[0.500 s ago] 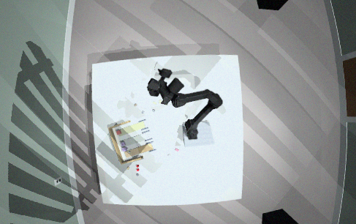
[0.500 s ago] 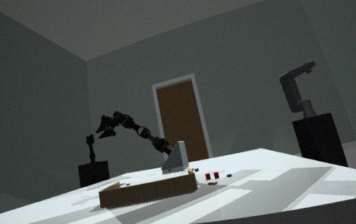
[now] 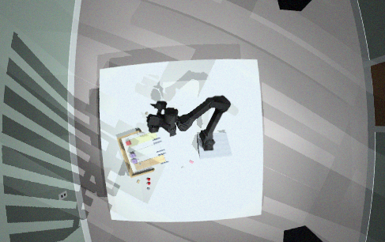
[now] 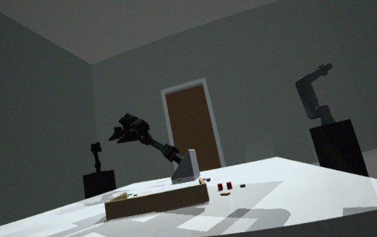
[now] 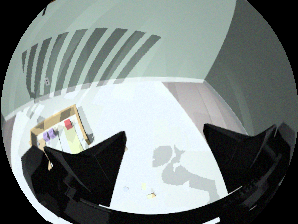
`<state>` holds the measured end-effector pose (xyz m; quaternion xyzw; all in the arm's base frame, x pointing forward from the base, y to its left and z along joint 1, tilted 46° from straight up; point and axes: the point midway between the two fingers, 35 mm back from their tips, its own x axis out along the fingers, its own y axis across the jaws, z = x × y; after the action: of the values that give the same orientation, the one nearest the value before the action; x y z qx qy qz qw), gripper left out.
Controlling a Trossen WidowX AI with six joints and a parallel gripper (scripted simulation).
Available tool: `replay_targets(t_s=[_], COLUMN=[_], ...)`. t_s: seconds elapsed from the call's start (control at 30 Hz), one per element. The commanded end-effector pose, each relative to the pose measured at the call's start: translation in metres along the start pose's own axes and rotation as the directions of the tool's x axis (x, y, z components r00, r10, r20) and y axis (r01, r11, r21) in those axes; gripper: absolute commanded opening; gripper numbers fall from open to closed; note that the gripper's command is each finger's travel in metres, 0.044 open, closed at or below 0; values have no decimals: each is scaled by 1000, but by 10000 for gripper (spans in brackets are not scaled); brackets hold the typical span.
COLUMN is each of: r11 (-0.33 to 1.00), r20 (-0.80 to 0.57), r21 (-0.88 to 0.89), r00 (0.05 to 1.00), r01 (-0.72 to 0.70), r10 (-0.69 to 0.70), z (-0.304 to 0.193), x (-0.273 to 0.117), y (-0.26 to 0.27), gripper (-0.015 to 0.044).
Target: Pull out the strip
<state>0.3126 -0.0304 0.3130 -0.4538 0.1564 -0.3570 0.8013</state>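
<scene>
Top view gives the layout: tray (image 3: 126, 158) (image 4: 157, 201) (image 5: 82, 122) on the table (image 3: 222, 194) (image 4: 256, 209) (image 5: 140, 110), with a red cube (image 3: 128, 142) (image 5: 68, 124) at the end of a yellow strip (image 3: 147, 138) (image 5: 73, 139), and two purple cubes, one (image 3: 133, 154) (image 5: 47, 135) just beside the other (image 3: 134, 160) (image 5: 52, 133). Wrist view confirms those three; exterior doesn't, the tray wall hides them. So the task's cube is in the tray, but the label isn't readable in any view, can't tell which cube or which strip. Top also shows a tan strip (image 3: 155, 160) near the purple pair. Exterior adds height: the arm (image 3: 214, 103) (image 4: 157, 145) carries the pincer (image 3: 150, 111) (image 4: 114, 140) (image 5: 165, 132) well above the table, which top alone doesn't give. Exterior also has a brown door (image 4: 190, 120) and another arm (image 4: 306, 97) on a black pedestal (image 4: 337, 147). Two red pieces, one (image 3: 148, 179) (image 4: 229, 185) near the other (image 3: 148, 183) (image 4: 220, 187), sit outside the tray in top and exterior; a pink piece (image 3: 191, 161) is clearest from top. Pincer is wide open, nearly full spread, nothing between the fingers, touching nothing. In wrist view, bare tabletop and wall show through the gap; the tray is off to one side, partly behind a finger.
</scene>
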Motion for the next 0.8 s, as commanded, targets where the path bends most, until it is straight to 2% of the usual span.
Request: replay_targets(t_s=[0.0,0.2,0.4,0.77], r11=[989,929,836,825], r20=[53,77,28,19], r21=[12,22,29,30], r00=[988,927,836,825], r01=[-148,-370,-549,-564], r10=[147,367,548,564], z=[0,-20,-65,-72], x=[-15,-53,-97,-102], y=[69,163,234,240], gripper=[400,400,400,400])
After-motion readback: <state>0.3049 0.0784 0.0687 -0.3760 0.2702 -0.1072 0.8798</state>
